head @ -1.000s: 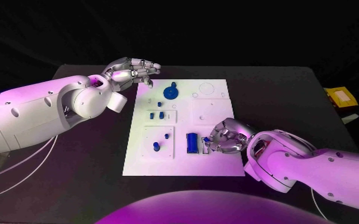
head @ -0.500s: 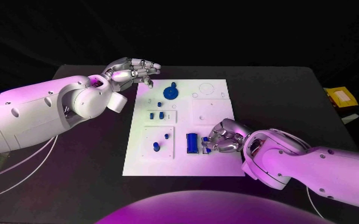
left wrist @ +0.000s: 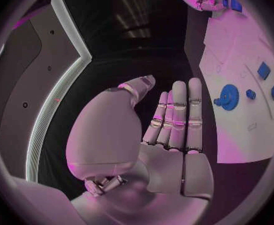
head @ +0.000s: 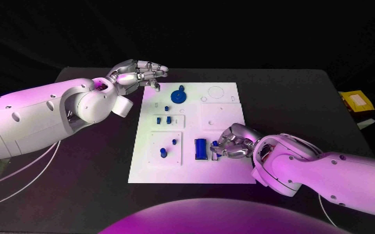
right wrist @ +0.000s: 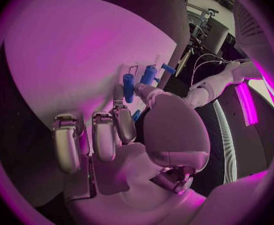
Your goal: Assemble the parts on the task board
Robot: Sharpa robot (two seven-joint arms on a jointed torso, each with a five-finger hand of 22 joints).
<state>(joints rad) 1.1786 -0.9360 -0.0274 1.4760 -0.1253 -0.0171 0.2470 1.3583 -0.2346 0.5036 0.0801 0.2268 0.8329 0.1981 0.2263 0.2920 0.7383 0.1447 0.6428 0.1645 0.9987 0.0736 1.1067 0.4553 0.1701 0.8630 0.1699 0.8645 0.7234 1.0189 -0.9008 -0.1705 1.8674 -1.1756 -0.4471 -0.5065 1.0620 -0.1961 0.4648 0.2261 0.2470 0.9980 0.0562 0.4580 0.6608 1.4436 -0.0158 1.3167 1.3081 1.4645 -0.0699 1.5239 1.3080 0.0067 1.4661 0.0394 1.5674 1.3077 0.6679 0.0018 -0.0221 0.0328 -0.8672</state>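
The white task board (head: 222, 117) lies in the middle of the table. On it stand a blue gear (head: 179, 95), small blue pegs (head: 162, 120) and a long blue bar (head: 201, 148). My right hand (head: 234, 142) hovers low over the board's near right part, fingers curled, beside the bar. In the right wrist view its thumb and a finger pinch a small blue part (right wrist: 137, 115) close to an upright blue cylinder (right wrist: 128, 87). My left hand (head: 141, 75) floats off the board's far left corner; its fingers (left wrist: 177, 115) are stretched out and hold nothing. The gear (left wrist: 228, 94) lies to the right of them and nearer.
Another blue peg (head: 163, 152) stands in a recessed plate at the board's near left. A yellow object (head: 355, 100) sits at the table's right edge. Bare black table (head: 297, 98) surrounds the board.
My right hand has crept slightly left toward the blue bar. The left hand and the parts on the board have stayed put.
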